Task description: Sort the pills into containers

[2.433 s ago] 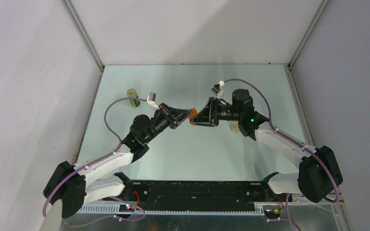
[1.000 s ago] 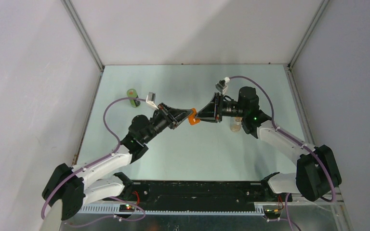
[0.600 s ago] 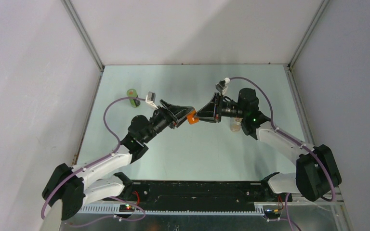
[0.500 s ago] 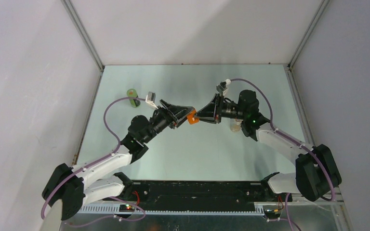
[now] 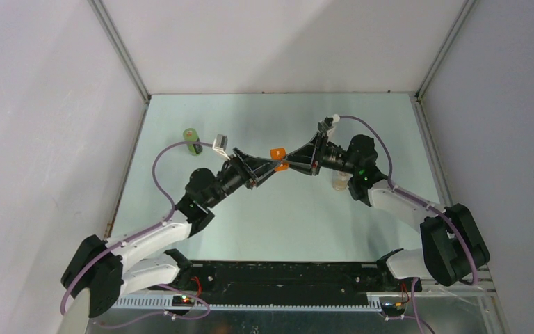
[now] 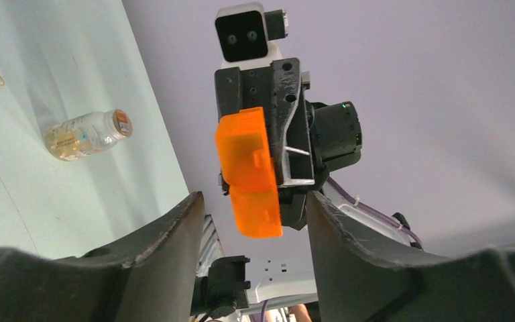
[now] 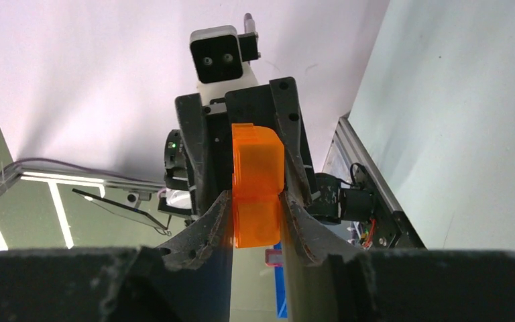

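While scanning the middle of the top view, note the orange box (image 5: 276, 152): bright, blocky, moulded in two stepped halves, held up above the pale green desk (image 5: 271, 229). Pinched on both flat sides by the right hand (image 7: 256, 196), closed narrow onto it. Framed by the left hand (image 6: 253, 201), spread wide, with neither finger touching it. At the left of the left wrist view, standing upright on the desk and well apart from the box: clear vial (image 6: 84, 136) with an orange-tinted cap. Near the desk's upper left edge, standing upright: green bottle (image 5: 192, 140). Toward the bottom of the top view, a wide stretch of desk showing between the arms. Along the left, far and right edges, metal rails (image 5: 128, 170), with grey walls (image 5: 42, 139) close behind.
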You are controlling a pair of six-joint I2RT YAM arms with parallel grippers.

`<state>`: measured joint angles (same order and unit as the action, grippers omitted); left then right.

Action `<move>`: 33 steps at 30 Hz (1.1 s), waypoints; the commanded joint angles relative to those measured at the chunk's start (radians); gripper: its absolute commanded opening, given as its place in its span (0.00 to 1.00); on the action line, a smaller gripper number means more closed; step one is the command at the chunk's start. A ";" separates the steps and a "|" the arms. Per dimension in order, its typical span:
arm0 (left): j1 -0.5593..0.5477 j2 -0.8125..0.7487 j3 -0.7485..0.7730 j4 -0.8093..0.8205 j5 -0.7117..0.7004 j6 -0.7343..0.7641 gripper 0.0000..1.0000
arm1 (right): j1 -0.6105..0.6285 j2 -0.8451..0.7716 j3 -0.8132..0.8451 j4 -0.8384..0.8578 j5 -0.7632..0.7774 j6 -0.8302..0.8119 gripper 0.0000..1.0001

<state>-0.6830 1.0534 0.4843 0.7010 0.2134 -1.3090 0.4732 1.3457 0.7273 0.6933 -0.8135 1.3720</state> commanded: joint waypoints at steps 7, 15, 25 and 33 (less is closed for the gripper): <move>0.002 0.066 0.011 0.144 0.067 -0.030 0.33 | 0.000 0.007 -0.003 0.065 0.028 0.013 0.24; 0.001 0.071 0.013 0.125 0.066 -0.019 0.08 | -0.001 -0.005 -0.003 0.001 0.036 -0.031 0.30; 0.002 0.067 0.036 -0.037 0.083 0.082 0.00 | 0.027 -0.118 0.107 -0.498 0.223 -0.427 0.82; -0.001 0.090 0.083 -0.171 0.158 0.249 0.00 | 0.151 -0.119 0.270 -0.777 0.506 -0.577 0.79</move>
<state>-0.6830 1.1339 0.5068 0.5777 0.3080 -1.1828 0.5716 1.2263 0.8906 0.1043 -0.4797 0.9150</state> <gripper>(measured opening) 0.296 0.854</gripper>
